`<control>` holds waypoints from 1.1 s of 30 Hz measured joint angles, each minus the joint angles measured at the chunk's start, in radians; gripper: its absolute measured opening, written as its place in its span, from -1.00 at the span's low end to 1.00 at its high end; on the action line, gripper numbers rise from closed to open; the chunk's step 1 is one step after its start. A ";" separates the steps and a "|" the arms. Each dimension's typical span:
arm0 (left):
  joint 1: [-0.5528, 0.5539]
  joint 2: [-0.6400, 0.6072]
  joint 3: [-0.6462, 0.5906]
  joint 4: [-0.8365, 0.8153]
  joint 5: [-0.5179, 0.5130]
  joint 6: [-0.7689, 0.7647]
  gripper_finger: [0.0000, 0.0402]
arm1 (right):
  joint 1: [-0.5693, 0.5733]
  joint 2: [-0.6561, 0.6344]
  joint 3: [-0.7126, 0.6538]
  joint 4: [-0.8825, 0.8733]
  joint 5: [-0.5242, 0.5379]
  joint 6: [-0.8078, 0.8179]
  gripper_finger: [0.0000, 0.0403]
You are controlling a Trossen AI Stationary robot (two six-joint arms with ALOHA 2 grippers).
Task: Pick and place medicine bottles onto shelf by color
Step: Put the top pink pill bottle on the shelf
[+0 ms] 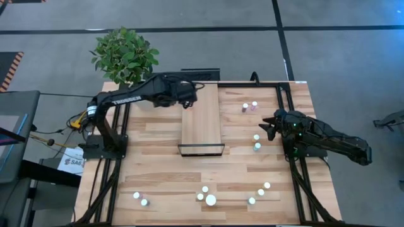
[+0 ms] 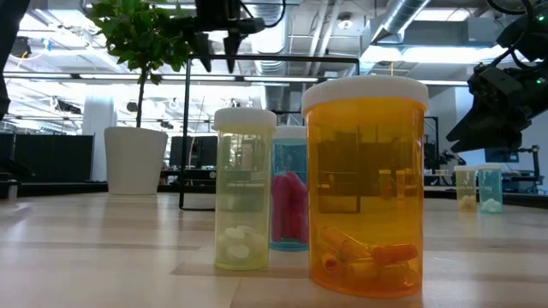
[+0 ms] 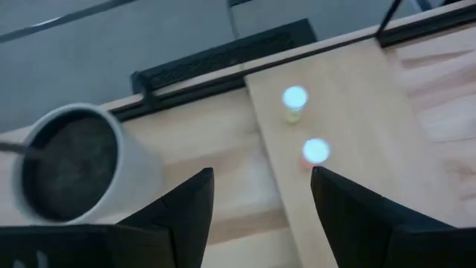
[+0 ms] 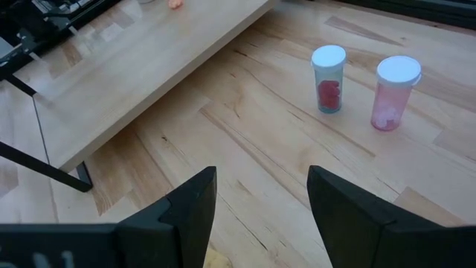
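The shelf (image 1: 202, 123), a long light-wood plank with a dark frame at its near end, lies mid-table. Two white-capped bottles (image 3: 294, 100) (image 3: 315, 152) stand on its far end. My left gripper (image 3: 262, 175) hangs open above that end (image 1: 188, 98), raised clear of both bottles, with nothing between its fingers. My right gripper (image 1: 266, 127) waits open at the table's right. A teal bottle (image 4: 329, 78) and a pink bottle (image 4: 394, 93) stand upright on the table ahead of it. Along the near edge stand several more, among them a big orange bottle (image 2: 366, 184) and a yellow one (image 2: 244, 188).
A potted plant in a white pot (image 3: 74, 164) stands on the table's far left corner (image 1: 125, 53), close to my left arm. Two bottles (image 1: 257, 142) stand on the table beside my right gripper. Black frame rails (image 1: 287, 101) run along both table sides.
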 joint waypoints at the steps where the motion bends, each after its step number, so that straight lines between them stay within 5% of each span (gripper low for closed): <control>1: -0.002 0.000 0.000 -0.018 0.000 -0.008 0.06 | 0.000 0.000 0.000 0.000 0.000 0.000 0.16; 10: -0.041 -0.028 -0.049 -0.100 0.057 0.036 0.06 | 0.000 0.000 0.000 0.000 0.000 0.000 0.16; 15: -0.101 -0.216 -0.311 0.045 0.086 0.025 0.06 | 0.000 0.000 0.000 0.000 0.000 0.000 0.16; 24: -0.198 -0.686 -0.869 0.553 0.054 0.057 0.06 | 0.000 0.000 0.000 0.000 0.000 0.000 0.16; 33: -0.208 -1.032 -1.269 0.968 0.043 0.192 0.06 | 0.000 0.000 0.000 0.000 0.000 0.000 0.16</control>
